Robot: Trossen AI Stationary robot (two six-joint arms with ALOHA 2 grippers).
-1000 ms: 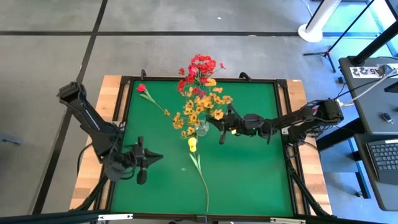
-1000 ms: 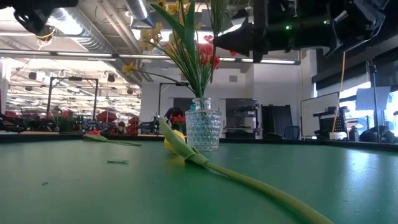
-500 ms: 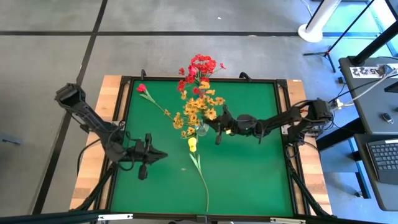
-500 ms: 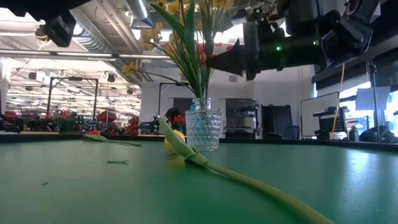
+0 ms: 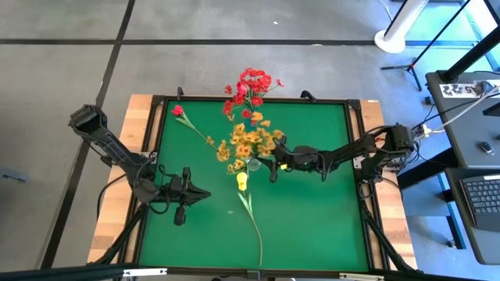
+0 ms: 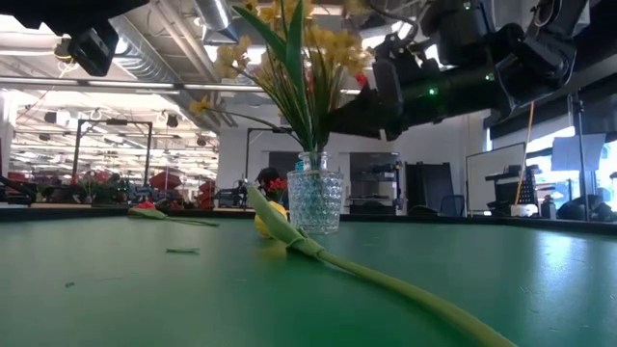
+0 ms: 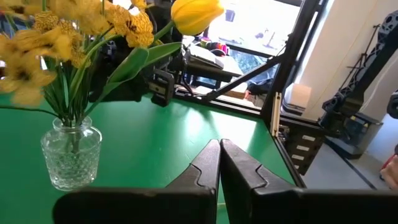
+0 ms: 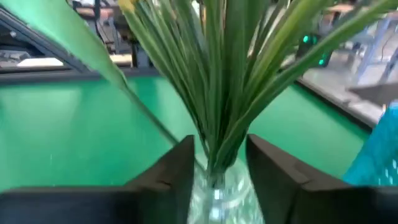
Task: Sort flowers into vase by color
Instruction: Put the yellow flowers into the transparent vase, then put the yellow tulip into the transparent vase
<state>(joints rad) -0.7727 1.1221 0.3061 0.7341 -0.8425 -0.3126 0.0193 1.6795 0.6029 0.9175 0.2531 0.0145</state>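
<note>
My right tool (image 5: 271, 165) stands open around the stems just above the glass vase (image 5: 252, 163) at the surface's middle, gripping nothing. My left tool (image 5: 205, 194), shut and empty, waits near the left edge. A yellow flower (image 5: 242, 182) lies beside the vase.

The glass vase (image 5: 252, 162) with its spreading yellow sprays (image 5: 248, 143) blocks the mat's (image 5: 312, 226) centre. A yellow tulip (image 5: 248, 201) lies across the near middle and a red flower (image 5: 190, 123) across the far left; both near corners stay open.

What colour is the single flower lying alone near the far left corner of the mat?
Red flower; the high view shows it best.
</note>
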